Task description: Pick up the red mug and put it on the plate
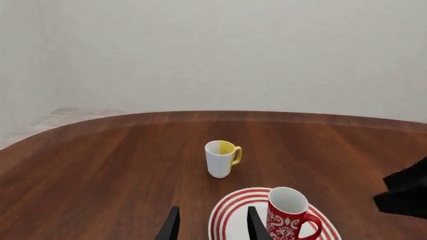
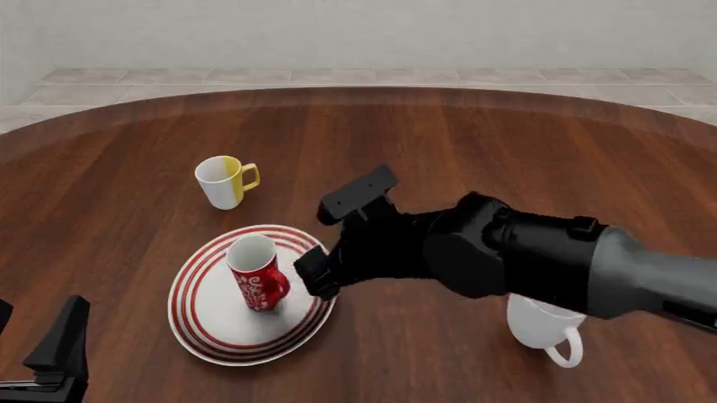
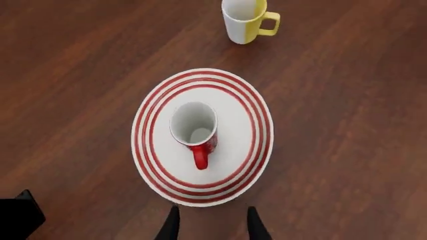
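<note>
The red mug (image 2: 257, 274) stands upright on the plate (image 2: 213, 332), handle toward the right. The right end effector (image 2: 336, 243) hangs just right of the mug, apart from it, fingers spread. A white-and-yellow mug (image 2: 224, 181) stands beyond the plate on the wooden surface (image 2: 112, 168). A plain white mug (image 2: 545, 326) sits partly under the right arm. The left end effector (image 2: 45, 357) shows at the lower left corner

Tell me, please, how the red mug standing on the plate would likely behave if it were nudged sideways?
The red mug is tall and narrow, so it would probably tip rather than slide. It looks rigid and glazed, likely slippery. Standing on the plate, it may skid on that smooth surface.
</note>
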`<state>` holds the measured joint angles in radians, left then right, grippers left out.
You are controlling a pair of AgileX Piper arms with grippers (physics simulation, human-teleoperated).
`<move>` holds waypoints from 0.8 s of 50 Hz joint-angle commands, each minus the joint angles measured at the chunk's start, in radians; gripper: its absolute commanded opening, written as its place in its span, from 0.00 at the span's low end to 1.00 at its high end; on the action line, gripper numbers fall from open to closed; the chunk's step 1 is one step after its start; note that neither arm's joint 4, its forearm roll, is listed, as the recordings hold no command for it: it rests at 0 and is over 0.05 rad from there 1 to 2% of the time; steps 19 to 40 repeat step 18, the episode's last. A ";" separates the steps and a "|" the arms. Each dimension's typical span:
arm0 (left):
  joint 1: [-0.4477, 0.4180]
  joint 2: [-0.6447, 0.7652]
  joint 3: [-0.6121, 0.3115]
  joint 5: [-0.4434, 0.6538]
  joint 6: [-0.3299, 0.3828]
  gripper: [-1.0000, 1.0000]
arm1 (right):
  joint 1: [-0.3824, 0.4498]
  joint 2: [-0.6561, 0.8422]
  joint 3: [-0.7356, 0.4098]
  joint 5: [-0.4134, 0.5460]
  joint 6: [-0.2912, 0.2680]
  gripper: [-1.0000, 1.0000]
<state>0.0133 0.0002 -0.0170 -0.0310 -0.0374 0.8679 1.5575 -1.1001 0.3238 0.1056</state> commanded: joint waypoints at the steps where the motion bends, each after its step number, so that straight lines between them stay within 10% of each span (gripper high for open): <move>1: -0.001 0.000 0.000 0.002 0.005 1.00 | -0.130 -0.342 0.109 0.089 -0.075 1.00; 18: -0.013 0.000 -0.004 0.010 0.019 1.00 | -0.327 -0.776 0.199 0.282 -0.078 1.00; 40: -0.013 0.000 -0.004 0.010 0.019 1.00 | -0.327 -0.776 0.199 0.282 -0.078 1.00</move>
